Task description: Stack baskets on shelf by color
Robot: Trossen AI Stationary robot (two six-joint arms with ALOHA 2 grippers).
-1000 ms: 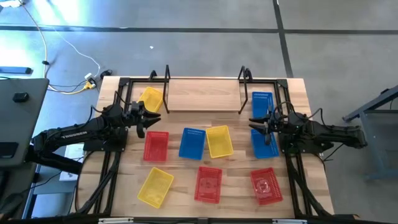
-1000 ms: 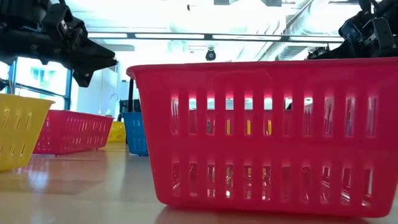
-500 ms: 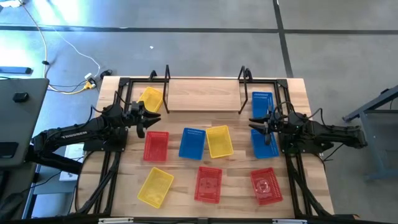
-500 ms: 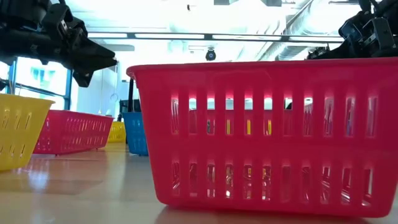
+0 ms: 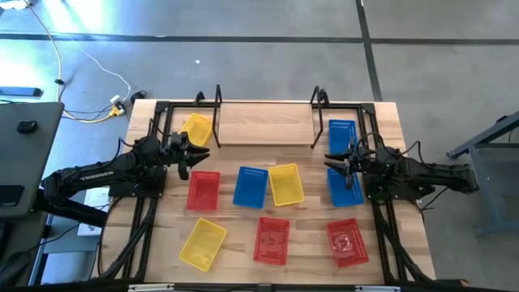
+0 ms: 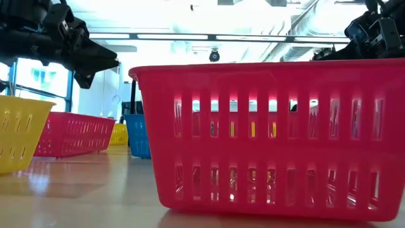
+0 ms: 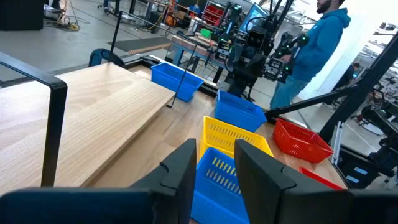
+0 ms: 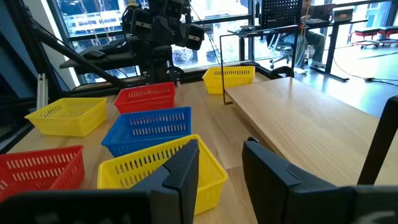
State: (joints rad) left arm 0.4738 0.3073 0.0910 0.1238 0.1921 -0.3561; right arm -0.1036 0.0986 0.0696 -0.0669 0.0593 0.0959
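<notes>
The shelf (image 5: 266, 123), a light plank between black wire posts, stands at the table's far edge with nothing on it. Several baskets rest on their bottoms on the table. A yellow one (image 5: 197, 130) is left of the shelf and a blue one (image 5: 341, 134) right of it. A red (image 5: 203, 190), a blue (image 5: 250, 186), a yellow (image 5: 285, 184) and a blue one (image 5: 345, 188) form a middle row. A yellow (image 5: 203, 243) and two red ones (image 5: 272, 240) (image 5: 347, 242) sit near the front. My left gripper (image 7: 214, 180) hovers open at the left, above the table. My right gripper (image 8: 221, 180) hovers open at the right.
Black arm frames run along the table's left and right sides (image 5: 146, 219) (image 5: 389, 227). The nearest red basket (image 6: 272, 133) fills most of the low view. A person in a blue hooded top (image 7: 311, 43) stands in the room beyond the table.
</notes>
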